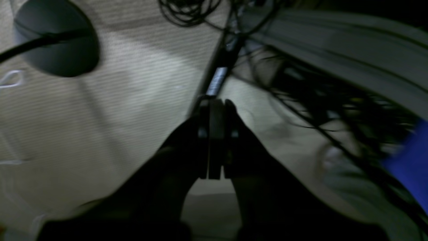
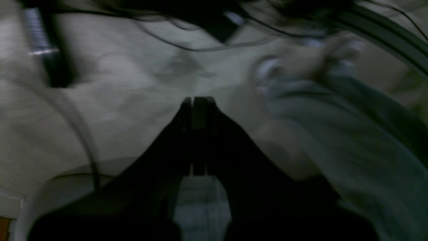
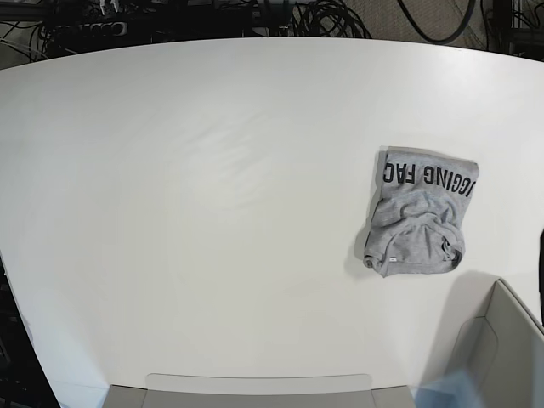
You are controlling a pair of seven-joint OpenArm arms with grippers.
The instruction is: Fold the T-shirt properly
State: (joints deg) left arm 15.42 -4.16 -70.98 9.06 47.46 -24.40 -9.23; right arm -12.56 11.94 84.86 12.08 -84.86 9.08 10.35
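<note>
A grey open box (image 3: 497, 340) at the white table's (image 3: 212, 170) near corner shows something pale blue inside. The bunched heather-grey T-shirt with black lettering (image 3: 418, 212) lies just beyond it. Both black grippers, left (image 1: 216, 110) and right (image 2: 197, 103), are pressed together, empty, away from the shirt.

My T-shirt (image 3: 418, 223) is heather grey, a soft mottled tone, with large black block lettering along its upper fold and plain grey cloth bunched below it. It lies on a plain white surface (image 3: 212, 187) with no pattern. Black cables (image 3: 340, 17) tangle darkly past the far edge. My left pincer (image 1: 215, 110) shows black against pale beige ground, with a vivid blue patch (image 1: 409, 160) at the side. My right pincer (image 2: 197, 103) is black too, beside dull grey-green cloth (image 2: 351, 140).
</note>
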